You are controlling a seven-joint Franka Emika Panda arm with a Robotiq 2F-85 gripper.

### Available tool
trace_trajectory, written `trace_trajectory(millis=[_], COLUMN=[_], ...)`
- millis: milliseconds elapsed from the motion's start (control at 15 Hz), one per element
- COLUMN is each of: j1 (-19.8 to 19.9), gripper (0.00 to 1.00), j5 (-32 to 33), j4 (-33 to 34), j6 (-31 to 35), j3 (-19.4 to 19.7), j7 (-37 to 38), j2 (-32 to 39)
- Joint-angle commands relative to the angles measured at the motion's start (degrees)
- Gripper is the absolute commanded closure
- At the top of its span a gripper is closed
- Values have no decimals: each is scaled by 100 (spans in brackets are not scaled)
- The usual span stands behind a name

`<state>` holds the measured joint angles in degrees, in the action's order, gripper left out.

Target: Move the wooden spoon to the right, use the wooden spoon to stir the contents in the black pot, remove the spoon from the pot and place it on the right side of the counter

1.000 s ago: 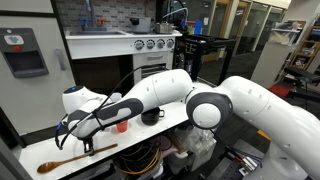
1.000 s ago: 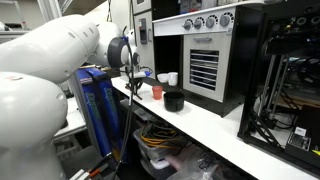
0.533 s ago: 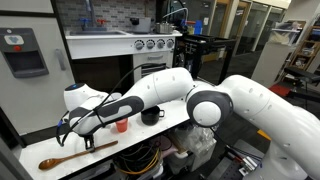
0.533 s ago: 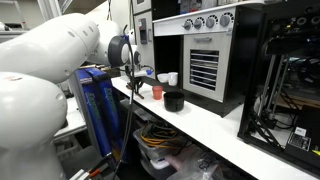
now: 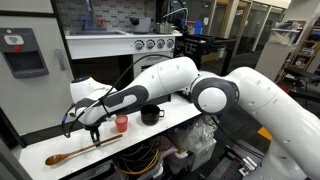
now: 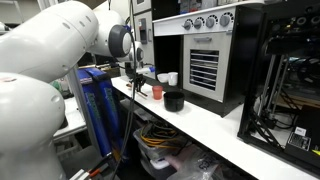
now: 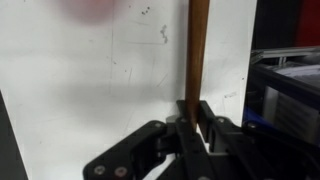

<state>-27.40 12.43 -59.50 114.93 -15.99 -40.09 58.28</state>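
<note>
The jaws are clamped on the long light-brown wooden spoon, low over the white flat surface. The small round black pot stands nearby.

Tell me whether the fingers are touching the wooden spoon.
Touching. The wrist view shows the fingers shut on the wooden spoon, one pressed against each side of its handle with no gap.
</note>
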Motion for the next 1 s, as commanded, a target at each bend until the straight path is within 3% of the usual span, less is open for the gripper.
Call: trace_trajectory(millis=[0,333,933], j1=[248,388,740], gripper=[96,96,96], j5=[-111,-123,-108], j4=[-954,-1700,-3217], j6=[187,423,1412], j3=[-133,-165,-130], j7=[-66,34,104], j2=[-612,-1051,-1802])
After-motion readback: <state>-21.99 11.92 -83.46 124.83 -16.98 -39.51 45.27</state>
